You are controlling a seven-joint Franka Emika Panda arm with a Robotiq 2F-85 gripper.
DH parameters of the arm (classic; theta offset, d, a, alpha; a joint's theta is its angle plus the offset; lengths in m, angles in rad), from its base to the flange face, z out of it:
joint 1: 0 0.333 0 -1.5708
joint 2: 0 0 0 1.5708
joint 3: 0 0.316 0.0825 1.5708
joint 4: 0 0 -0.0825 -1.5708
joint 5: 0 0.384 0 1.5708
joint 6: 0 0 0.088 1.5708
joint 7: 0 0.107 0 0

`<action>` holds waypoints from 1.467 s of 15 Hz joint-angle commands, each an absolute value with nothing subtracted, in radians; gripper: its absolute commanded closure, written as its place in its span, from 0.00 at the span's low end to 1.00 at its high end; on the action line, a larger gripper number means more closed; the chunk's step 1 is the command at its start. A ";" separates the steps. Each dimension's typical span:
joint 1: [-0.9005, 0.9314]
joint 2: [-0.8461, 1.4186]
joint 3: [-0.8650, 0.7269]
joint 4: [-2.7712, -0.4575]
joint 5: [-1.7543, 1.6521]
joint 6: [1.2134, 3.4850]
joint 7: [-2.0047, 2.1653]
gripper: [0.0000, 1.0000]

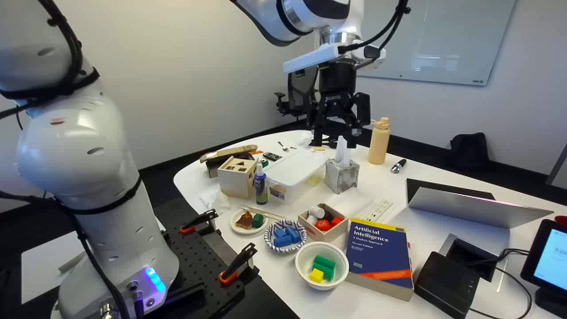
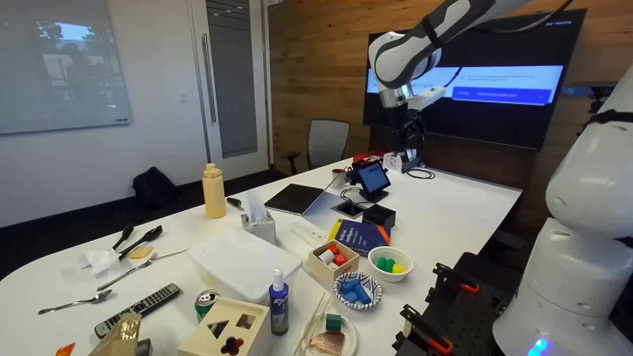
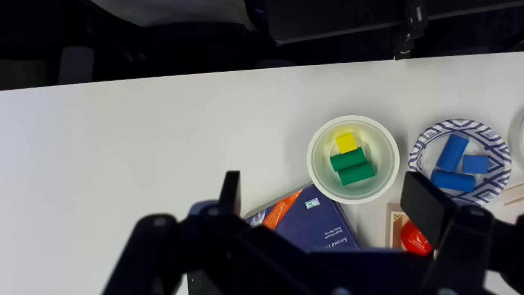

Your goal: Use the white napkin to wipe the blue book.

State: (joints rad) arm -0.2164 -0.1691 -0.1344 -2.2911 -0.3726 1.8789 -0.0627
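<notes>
The Robotiq gripper [image 1: 334, 142] hangs over the table [image 3: 143, 164], fingers wide apart. The blue Artificial Intelligence book [image 1: 378, 252] lies beside a white bowl [image 1: 304, 266]; what seems the white napkin [image 2: 103, 263] lies near black utensils [image 2: 143, 241].

The blue book [image 1: 376, 250] I'm looking at has a smooth paper cover with a slight sheen. Right beside it, the white bowl [image 3: 381, 159] looks like smooth plastic, the small box [image 1: 334, 233] like bare, matt wood, and the black box [image 1: 447, 282] like plain matt plastic. Near the book, the white tissue [image 1: 341, 153] is thin, soft and papery. Farther from it I see a tub [image 1: 294, 168] in cloudy plastic, a shape sorter [image 1: 230, 184] of pale, smooth wood and, well apart, a spoon [image 2: 99, 298] in shiny metal.
</notes>
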 commanded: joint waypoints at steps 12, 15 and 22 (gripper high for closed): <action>0.073 0.088 0.098 -2.322 -0.163 2.210 0.177 0.00; 0.160 0.206 0.175 -2.300 -0.059 2.256 0.212 0.00; 0.360 0.498 0.244 -2.184 -0.028 2.368 0.336 0.00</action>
